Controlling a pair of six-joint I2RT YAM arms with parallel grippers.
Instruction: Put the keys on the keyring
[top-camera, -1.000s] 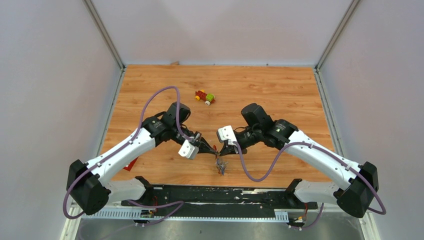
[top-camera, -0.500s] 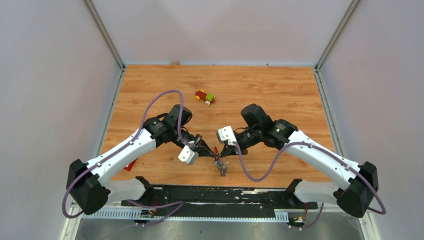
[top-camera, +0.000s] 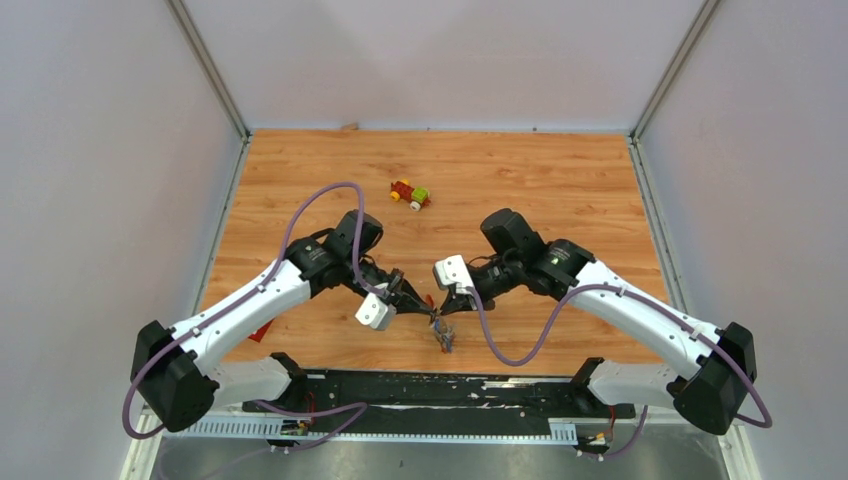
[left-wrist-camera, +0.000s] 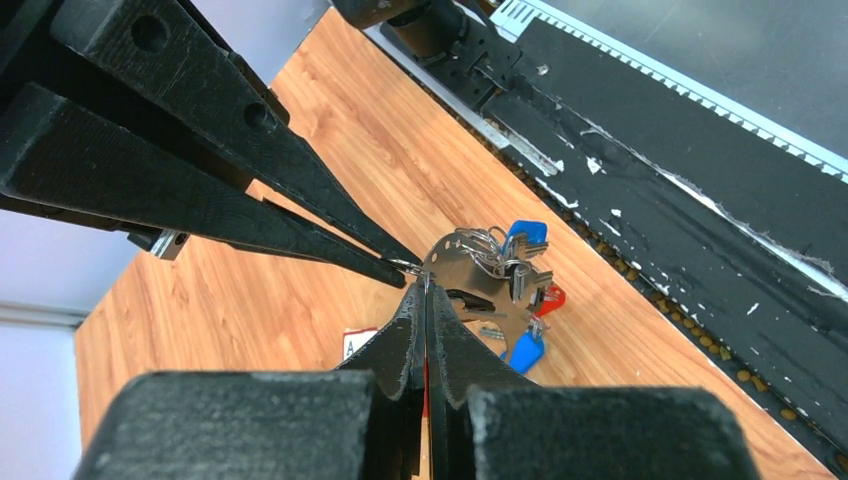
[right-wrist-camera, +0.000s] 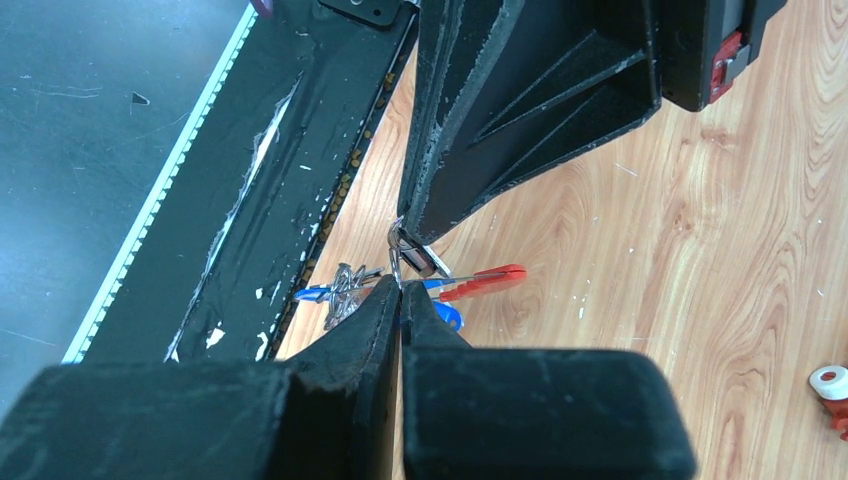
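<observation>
Top external view, listed item by item for you, operator.

- Counter (top-camera: 560, 180): wood-grain. A toy car (top-camera: 410, 194) lay well apart at the far side and was no part of your job.
- Left tool (top-camera: 429, 311): jaws pressed together, tip to tip with your right tool (top-camera: 441, 312), which was also clamped tight, near the counter's front edge.
- Keyring (left-wrist-camera: 452, 265): you had it pinched between the two tools. The left wrist view showed your left tool nipping the grey plate's edge, with the right tool's points at the thin wire loop. Which strand the right tool gripped could not be told.
- Keys (left-wrist-camera: 527, 234): bunched just beyond the tips, hanging off the ring toward the counter. Blue heads and a red one showed.
- Progress, as judged: most keys looked already threaded. One red-headed piece (right-wrist-camera: 487, 279) stuck out sideways at the tips, and whether it was on the loop could not be told. Left for you: seat that one and let go.
</observation>
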